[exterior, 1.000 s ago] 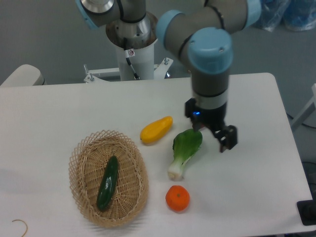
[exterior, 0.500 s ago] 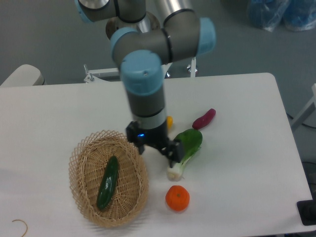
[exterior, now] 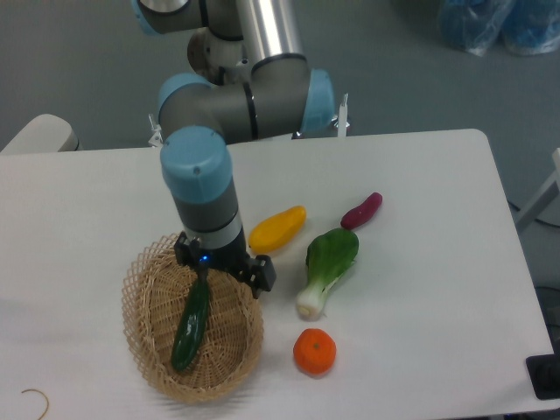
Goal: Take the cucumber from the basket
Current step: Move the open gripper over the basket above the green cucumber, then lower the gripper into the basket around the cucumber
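One cucumber [exterior: 191,325], seemingly just below hand [exterior: 229,270]

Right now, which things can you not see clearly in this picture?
- Gripper: camera view, the wrist hides most of it; open or shut is unclear.
- Cucumber: its upper end is behind the gripper.
- Basket: the arm covers the far rim.
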{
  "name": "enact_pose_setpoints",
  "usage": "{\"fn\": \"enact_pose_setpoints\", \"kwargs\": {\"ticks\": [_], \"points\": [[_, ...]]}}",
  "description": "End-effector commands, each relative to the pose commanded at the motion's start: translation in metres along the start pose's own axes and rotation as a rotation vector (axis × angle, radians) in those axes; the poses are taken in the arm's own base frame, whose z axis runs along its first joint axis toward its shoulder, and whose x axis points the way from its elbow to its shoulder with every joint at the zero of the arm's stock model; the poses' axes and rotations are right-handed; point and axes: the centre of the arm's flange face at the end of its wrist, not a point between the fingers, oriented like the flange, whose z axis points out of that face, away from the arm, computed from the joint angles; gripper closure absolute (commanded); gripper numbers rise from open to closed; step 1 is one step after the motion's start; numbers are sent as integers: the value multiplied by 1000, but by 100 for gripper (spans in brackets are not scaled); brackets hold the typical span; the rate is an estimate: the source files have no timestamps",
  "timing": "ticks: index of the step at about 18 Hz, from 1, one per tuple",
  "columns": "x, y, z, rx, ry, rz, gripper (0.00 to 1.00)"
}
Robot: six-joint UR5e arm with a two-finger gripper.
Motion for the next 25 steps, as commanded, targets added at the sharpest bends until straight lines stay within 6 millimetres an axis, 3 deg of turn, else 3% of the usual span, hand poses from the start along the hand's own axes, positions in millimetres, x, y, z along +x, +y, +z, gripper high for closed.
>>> {"fn": "enact_pose_setpoints", "kwargs": {"ticks": [3, 8, 15, 23, 25], "points": [[16, 4, 34, -37, 12, -28, 0], [33, 6, 57, -33, -5, -7, 0], [48, 2, 78, -44, 0, 15, 0], [55, 1, 86, -61, -14, 36, 0], [55, 1, 87, -66, -24, 40, 20]]}}
